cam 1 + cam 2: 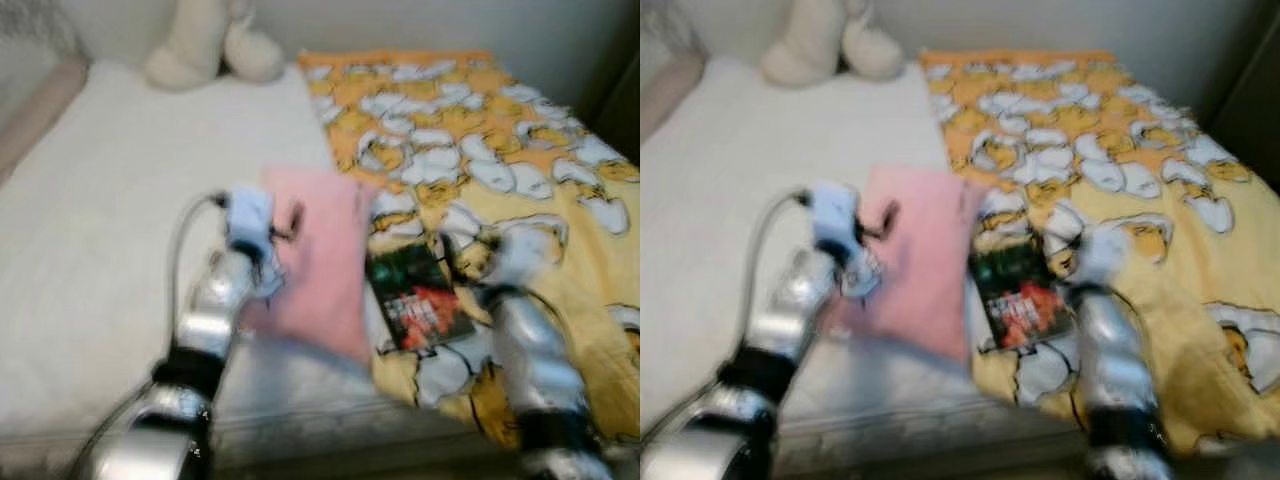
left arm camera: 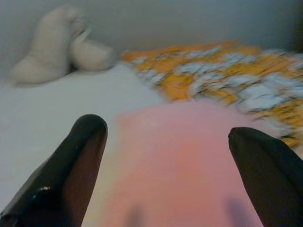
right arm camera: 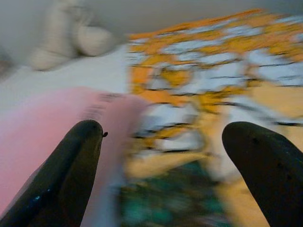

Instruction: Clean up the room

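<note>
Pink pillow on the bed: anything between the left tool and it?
Nothing visible. The left tool is open and hangs right over the pink pillow, with only air between in the left wrist view. The dark book lies beside the pillow on the yellow blanket, nearer the right tool.

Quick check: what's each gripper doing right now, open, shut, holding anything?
Left gripper: open, holding nothing, over the pink rectangular pillow.
Right gripper: open, holding nothing, above the dark book on the yellow patterned blanket.
</note>
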Controlling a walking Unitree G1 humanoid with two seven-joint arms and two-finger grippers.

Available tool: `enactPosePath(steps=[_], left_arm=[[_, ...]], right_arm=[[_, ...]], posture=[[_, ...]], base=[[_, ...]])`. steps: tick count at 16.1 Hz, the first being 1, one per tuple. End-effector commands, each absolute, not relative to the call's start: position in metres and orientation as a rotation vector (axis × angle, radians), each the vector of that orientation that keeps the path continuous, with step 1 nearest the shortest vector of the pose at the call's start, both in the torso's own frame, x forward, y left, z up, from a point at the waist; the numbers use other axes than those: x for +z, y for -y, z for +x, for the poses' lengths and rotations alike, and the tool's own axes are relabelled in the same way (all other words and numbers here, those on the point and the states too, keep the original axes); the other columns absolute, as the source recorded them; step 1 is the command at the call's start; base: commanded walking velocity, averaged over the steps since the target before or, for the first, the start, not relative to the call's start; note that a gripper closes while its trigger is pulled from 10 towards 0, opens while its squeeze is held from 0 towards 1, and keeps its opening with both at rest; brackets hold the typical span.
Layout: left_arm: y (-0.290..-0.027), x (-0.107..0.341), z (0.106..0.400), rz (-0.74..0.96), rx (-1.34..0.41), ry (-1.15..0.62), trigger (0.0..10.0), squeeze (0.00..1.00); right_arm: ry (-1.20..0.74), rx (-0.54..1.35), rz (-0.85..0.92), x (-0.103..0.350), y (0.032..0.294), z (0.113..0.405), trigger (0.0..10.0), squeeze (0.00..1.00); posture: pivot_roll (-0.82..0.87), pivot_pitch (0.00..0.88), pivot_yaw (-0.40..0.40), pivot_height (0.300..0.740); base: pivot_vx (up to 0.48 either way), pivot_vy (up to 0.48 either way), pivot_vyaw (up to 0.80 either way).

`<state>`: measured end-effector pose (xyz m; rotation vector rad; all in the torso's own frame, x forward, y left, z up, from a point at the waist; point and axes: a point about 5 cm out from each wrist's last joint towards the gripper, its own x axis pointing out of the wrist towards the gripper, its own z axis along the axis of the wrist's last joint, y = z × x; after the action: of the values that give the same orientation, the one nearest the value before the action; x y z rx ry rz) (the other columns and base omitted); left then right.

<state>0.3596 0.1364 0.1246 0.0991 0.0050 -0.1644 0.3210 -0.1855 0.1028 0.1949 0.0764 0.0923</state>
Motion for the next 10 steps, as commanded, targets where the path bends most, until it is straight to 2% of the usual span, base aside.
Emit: enactPosePath(steps=[1, 4, 5, 7, 10], left_arm=[[-0.135, 0.127, 0.366, 0.098, -0.153, -0.029, 10.0, 0.00], [-0.146, 0.144, 0.382, 0.084, -0.106, -0.059, 10.0, 0.00], [-0.153, 0.147, 0.386, 0.023, -0.099, -0.093, 10.0, 0.00], [-0.164, 0.145, 0.388, -0.102, -0.102, -0.157, 10.0, 0.00], [-0.182, 0.118, 0.380, -0.106, -0.049, -0.282, 10.0, 0.00]], right_arm=[[-0.114, 0.069, 0.225, 0.096, 0.197, 0.320, 10.0, 0.00], [-0.169, 0.154, 0.335, 0.095, 0.178, 0.331, 10.0, 0.00], [-0.187, 0.176, 0.389, 0.094, 0.170, 0.333, 10.0, 0.00], [-0.217, 0.202, 0.508, 0.089, 0.157, 0.328, 10.0, 0.00], [-0.280, 0.275, 0.542, 0.077, 0.135, 0.323, 10.0, 0.00]], posture=[[-0.09, 0.000, 0.006, 0.740], [-0.07, 0.000, 0.001, 0.740], [-0.06, 0.000, -0.004, 0.740], [-0.05, 0.051, -0.007, 0.740], [-0.05, 0.116, -0.007, 0.740]], base=[[0.000, 0.000, 0.00], [0.000, 0.000, 0.00], [0.000, 0.000, 0.00], [0.000, 0.000, 0.00], [0.000, 0.000, 0.00]])
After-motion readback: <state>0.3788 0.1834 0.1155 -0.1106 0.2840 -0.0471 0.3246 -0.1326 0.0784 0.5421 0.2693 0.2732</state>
